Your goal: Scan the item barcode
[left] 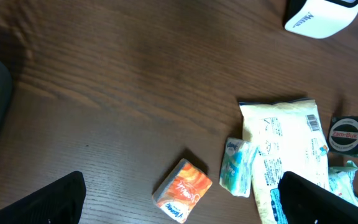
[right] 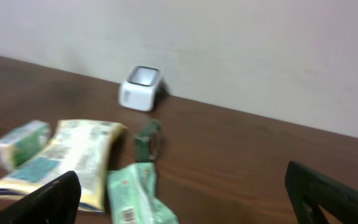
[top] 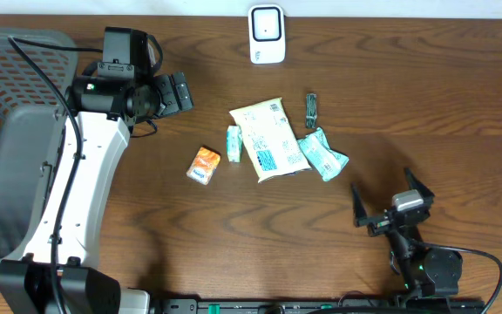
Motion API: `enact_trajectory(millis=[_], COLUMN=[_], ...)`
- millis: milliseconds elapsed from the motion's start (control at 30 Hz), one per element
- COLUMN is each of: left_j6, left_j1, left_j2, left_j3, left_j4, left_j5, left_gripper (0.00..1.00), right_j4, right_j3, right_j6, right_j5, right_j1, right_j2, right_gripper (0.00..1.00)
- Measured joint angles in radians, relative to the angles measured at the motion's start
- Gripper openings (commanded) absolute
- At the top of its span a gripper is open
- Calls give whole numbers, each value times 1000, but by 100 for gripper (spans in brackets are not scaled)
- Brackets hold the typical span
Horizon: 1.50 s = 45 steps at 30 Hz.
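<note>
L gripper: jaws spread wide, nothing between; over far-left of table. R gripper: spread, empty, by near-right corner. No item held; all lie mid-table. Nearest to L: orange packet, twd near edge. Nearest to R: teal pack. Between them the cream pouch, long axis approx far–near, barcode at far corner. The scanner sits at far edge, centre. Prob. R arm picks first.
</note>
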Motion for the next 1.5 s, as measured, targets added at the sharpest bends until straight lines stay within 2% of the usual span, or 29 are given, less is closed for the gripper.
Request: enact_trajectory(millis=[233,433,800,1167,1333,1500], left_j6=[0,0,0,0,0,0], left_j1=[0,0,0,0,0,0], left_j2=[0,0,0,0,0,0], left_j3=[0,0,0,0,0,0], left_j4=[0,-1,-1,-1,-1,-1], left_j5=[0,0,0,0,0,0], left_gripper=[98,98,98,98,98,98], right_j4=[-5,-84,-481,-813,-978,-1004], right_j3=[63,291,793,1186,1344,1392], right_j6=[22,30,39,7,-64,-116], right_j5=[-111,-190,-253,-270,-274,-274], right_j1=[0,0,0,55,134,177], right_j2=[95,312,824,1172,1327,1432], right_gripper=[99,99,99,99,99,99])
